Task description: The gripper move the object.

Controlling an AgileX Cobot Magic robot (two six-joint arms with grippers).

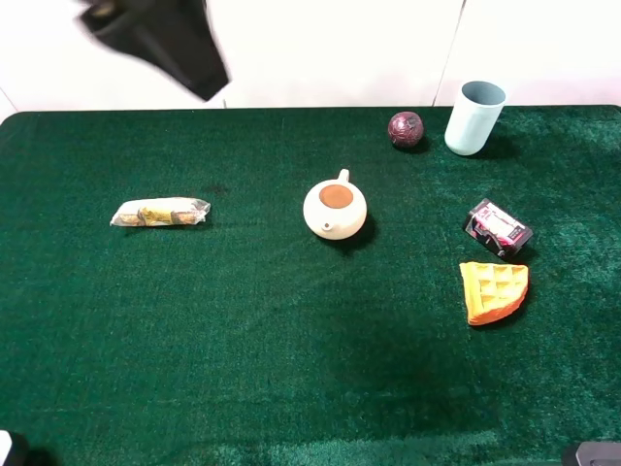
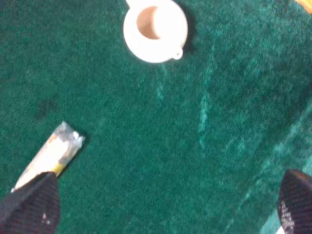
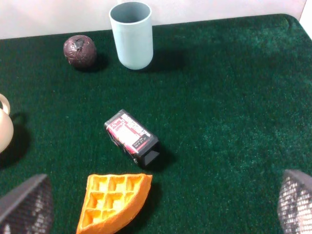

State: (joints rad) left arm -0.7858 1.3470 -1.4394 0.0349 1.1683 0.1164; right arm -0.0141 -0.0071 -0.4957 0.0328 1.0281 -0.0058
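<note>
The object, a small black box (image 1: pixel 498 227) with pink and white printing, lies on the green cloth at the right, between a pale blue cup and a waffle piece. In the right wrist view the box (image 3: pixel 131 138) lies well ahead of my right gripper (image 3: pixel 161 207), which is open and empty. My left gripper (image 2: pixel 163 209) is also open and empty. It hangs high over the cloth, between the snack bar (image 2: pixel 48 155) and the teapot (image 2: pixel 155 29). In the exterior high view the left arm (image 1: pixel 146 39) is a blurred black shape at the top left.
A cream teapot (image 1: pixel 335 209) stands mid-table. A clear-wrapped yellow snack bar (image 1: pixel 160 212) lies at the left. A dark red ball (image 1: pixel 406 128) and a pale blue cup (image 1: pixel 474 116) stand at the back right. An orange waffle piece (image 1: pixel 494 289) lies just in front of the box.
</note>
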